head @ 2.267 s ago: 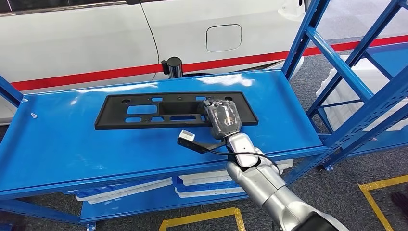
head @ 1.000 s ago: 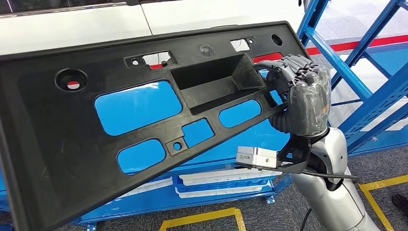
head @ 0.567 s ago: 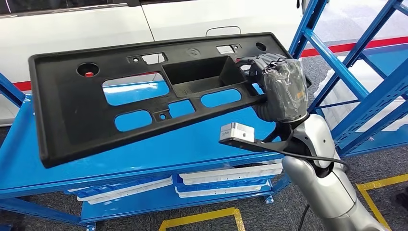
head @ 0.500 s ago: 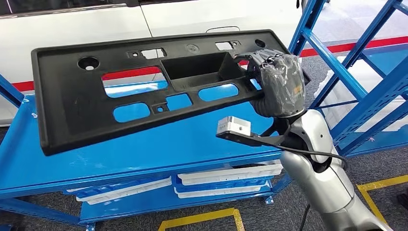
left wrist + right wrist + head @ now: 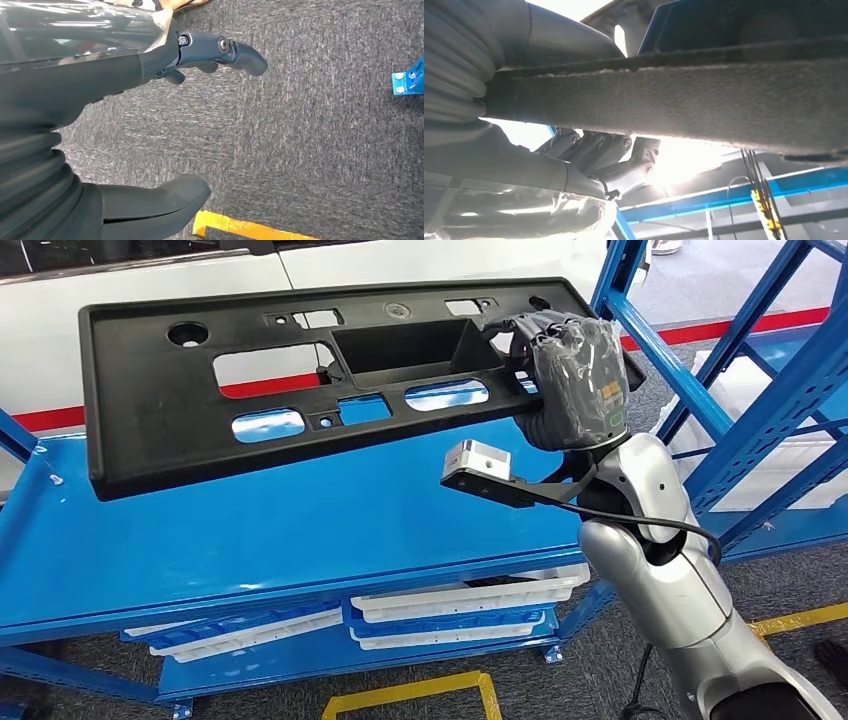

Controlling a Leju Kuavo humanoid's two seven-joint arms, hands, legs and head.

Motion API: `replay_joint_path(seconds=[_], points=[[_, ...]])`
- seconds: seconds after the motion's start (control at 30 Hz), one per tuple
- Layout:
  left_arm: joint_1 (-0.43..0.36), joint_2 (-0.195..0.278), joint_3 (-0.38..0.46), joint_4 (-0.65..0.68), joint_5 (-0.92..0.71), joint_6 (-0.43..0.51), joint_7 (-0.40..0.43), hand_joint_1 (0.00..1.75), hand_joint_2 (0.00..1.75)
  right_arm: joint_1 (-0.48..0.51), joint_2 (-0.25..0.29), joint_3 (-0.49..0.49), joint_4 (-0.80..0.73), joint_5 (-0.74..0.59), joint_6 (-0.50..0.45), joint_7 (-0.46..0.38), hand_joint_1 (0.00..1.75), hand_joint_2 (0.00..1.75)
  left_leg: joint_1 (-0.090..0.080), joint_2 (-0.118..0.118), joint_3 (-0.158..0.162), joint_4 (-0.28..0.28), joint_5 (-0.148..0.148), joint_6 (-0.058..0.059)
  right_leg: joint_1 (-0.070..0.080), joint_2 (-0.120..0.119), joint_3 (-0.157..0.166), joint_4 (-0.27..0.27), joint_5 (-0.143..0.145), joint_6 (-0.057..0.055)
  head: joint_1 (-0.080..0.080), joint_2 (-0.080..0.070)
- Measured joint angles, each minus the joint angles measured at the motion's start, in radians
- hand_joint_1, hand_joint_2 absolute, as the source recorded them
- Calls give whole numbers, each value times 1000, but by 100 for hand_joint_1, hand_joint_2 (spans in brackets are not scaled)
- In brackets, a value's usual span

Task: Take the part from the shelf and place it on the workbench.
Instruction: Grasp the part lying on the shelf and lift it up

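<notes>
Above blue shelf (image 5: 300, 530), right hand (image 5: 575, 380) fingers grip flat black cut-out part (image 5: 150, 420).

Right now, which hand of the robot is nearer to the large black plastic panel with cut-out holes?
Right. The right hand grips the large black plastic panel at its end, above the blue shelf. The left hand hangs over grey carpet, holding nothing.

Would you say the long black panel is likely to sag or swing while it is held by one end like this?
Probably stiff: the black panel stays straight though the right hand grips only one end. Likely light for its size, given its many cut-outs. With so much overhang above the blue shelf, it may twist in the grip.
</notes>
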Motion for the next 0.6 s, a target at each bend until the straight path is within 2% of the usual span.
replay_joint_path(seconds=[0.03,0.07,0.1,0.17,0.2,0.27,0.33,0.37,0.4,0.43,0.47,0.5,0.53,0.57,0.6], points=[[-2,3,1,0,-1,-1,2,0,175,-6,-1,1,0,0,0,0,175,175,-3,0,24,-48,14,4,2,0,-1,0,2,4,0,0],[-3,6,2,0,-3,-2,4,0,175,-11,-3,3,1,-1,1,0,175,175,-7,-1,35,-72,18,6,3,0,-3,0,5,8,0,0],[-3,7,4,0,-5,-3,5,0,175,-15,-4,5,1,-2,1,0,175,175,-11,-1,36,-76,18,7,3,0,-4,0,9,14,0,0],[-4,11,8,0,-14,-4,6,0,175,-23,-10,9,2,-8,2,-2,175,175,-12,1,33,-86,29,16,2,-1,-11,4,9,24,0,0],[-5,12,11,0,-18,-4,7,0,175,-29,-13,12,2,-12,4,-4,175,175,-10,3,31,-92,36,23,3,-2,-21,23,-4,24,1,0],[-7,15,18,0,-24,-5,9,0,175,-44,-18,19,5,-17,8,-6,175,175,-7,6,22,-98,50,33,3,-2,-63,118,-60,19,3,0],[-7,17,23,0,-27,-7,13,0,175,-52,-19,27,8,-18,14,-8,175,175,-8,8,8,-96,59,35,3,-3,-110,246,-118,17,4,0],[-7,17,24,0,-29,-8,15,0,175,-53,-19,32,10,-19,16,-9,175,175,-8,8,1,-96,64,34,2,-3,-116,276,-129,21,4,0],[-7,18,26,0,-32,-8,17,0,175,-57,-19,38,12,-19,18,-10,175,175,-8,8,-4,-95,68,33,1,-3,-101,267,-126,28,4,0],[-7,19,28,1,-35,-10,19,0,175,-62,-20,43,14,-21,19,-10,175,175,-7,7,-9,-93,71,32,0,-3,-66,216,-109,37,4,0],[-7,20,31,1,-38,-12,21,0,175,-69,-20,48,16,-24,20,-11,175,175,-7,7,-12,-89,73,30,-1,-5,-19,139,-87,44,4,0],[-7,22,34,1,-43,-14,21,0,175,-78,-20,52,16,-29,20,-11,175,175,-9,7,-17,-85,74,27,1,-5,23,71,-71,45,4,0],[-8,25,37,1,-48,-16,22,0,175,-86,-20,56,17,-35,20,-11,175,175,-11,6,-22,-82,77,22,2,-6,50,21,-59,42,3,0],[-8,27,41,1,-54,-17,22,0,175,-92,-20,60,18,-41,20,-12,175,175,-12,6,-26,-79,80,17,4,-5,62,-3,-54,36,3,0],[-9,31,46,2,-61,-17,23,0,175,-97,-21,64,20,-47,20,-12,175,175,-13,6,-30,-79,85,10,7,-5,61,-4,-52,28,3,0]])
